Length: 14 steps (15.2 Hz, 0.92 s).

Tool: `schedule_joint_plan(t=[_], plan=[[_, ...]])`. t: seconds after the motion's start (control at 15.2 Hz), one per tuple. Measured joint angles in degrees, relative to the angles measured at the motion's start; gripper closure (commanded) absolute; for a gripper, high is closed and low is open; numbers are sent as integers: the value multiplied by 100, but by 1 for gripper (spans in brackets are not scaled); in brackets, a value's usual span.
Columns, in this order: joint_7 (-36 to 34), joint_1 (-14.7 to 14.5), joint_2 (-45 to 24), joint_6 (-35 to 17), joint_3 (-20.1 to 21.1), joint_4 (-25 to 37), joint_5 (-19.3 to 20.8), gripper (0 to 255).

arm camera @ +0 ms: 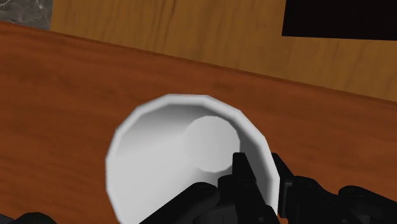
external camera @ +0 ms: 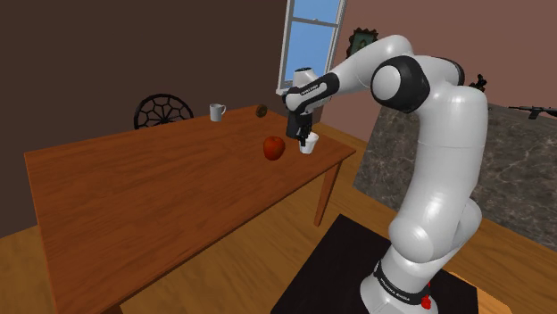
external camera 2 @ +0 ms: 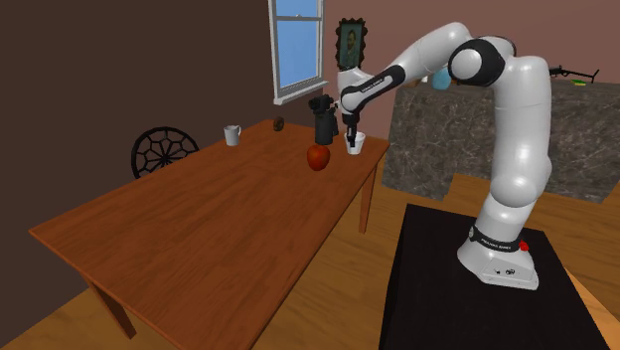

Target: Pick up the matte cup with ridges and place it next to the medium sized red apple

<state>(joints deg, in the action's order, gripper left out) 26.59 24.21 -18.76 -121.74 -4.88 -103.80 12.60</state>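
You have a long brown wooden table [external camera: 134, 205] lying beneath the jaws. The round red apple [external camera: 274, 147] stands on it just beside the jaws. The plain white, wide-mouthed cup [arm camera: 159, 159] is upright directly at the jaws, near the apple and close to the table's edge. The black two-finger gripper [arm camera: 264, 170] straddles the cup's rim, one finger inside and one outside, with the jaws clamped on the wall.
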Motion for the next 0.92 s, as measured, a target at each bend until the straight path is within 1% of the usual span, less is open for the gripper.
schedule_joint_plan(t=[0.4,0.92], plan=[[-76,12,-180,-397,-13,-220,37,255],[-176,23,-547,-864,-26,-327,77,255]])
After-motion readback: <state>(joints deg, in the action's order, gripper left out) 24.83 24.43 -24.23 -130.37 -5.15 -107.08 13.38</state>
